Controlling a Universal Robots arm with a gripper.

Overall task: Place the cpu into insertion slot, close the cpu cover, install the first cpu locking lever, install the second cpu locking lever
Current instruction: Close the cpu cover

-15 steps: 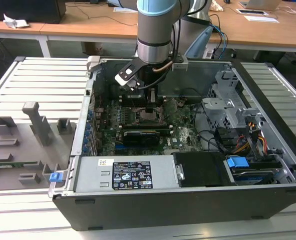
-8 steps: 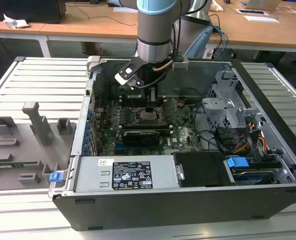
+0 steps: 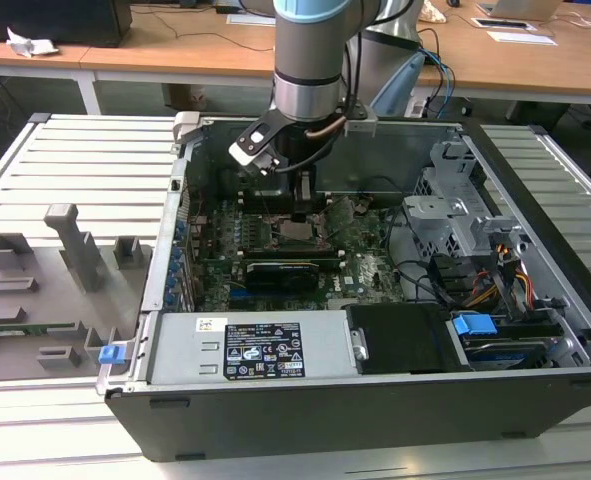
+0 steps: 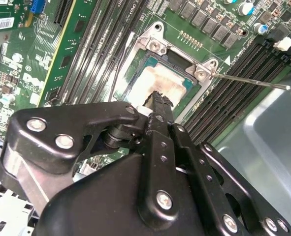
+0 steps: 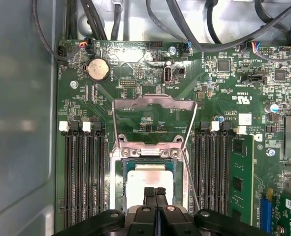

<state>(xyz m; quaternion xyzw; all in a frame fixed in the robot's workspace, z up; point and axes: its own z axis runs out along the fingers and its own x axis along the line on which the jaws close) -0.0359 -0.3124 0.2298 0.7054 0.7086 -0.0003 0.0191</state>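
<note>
The cpu [image 5: 150, 178] lies in the insertion slot [image 5: 118, 169], its silver-grey top smeared with pale residue; the second wrist view also has the cpu [image 4: 160, 81]. The cpu cover [image 5: 155, 102] stands open, tilted back from its hinge on the far side of the socket. One thin wire lever [image 5: 190, 183] sticks up free beside the socket, seen as a lever [image 4: 248, 81] in the second wrist view. A second lever [image 5: 115, 125] rises on the other side. My gripper [image 5: 155, 192] is shut, tips together just over the chip's near edge, with nothing between them. In the exterior view my gripper [image 3: 301, 212] hangs over the cpu [image 3: 297, 232].
Long black memory slots [image 5: 83, 172] flank the socket on both sides. A black expansion card [image 3: 280, 270] lies just in front of it, a power supply [image 3: 265, 350] nearer still. A drive cage [image 3: 465, 215] and cables [image 3: 495, 275] stand at the exterior view's right. A grey fixture tray [image 3: 45, 285] lies outside the case.
</note>
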